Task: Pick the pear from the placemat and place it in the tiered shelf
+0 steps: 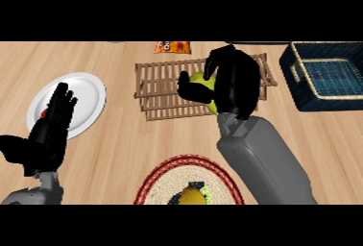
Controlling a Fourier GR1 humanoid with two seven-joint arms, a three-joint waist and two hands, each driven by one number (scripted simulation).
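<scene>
My right hand is curled round a yellow-green pear, most of which is hidden by the fingers. Hand and pear are over the wooden slatted tiered shelf at the middle back of the counter. I cannot tell whether the pear touches the slats. The round woven placemat with a red rim lies at the front centre. A yellow and green item sits on it at the lower edge. My left hand rests open at the left, fingers up.
A white plate lies at the left, partly under my left hand, with a small red thing on it. A dark blue basket stands at the back right. An orange snack bag lies behind the shelf.
</scene>
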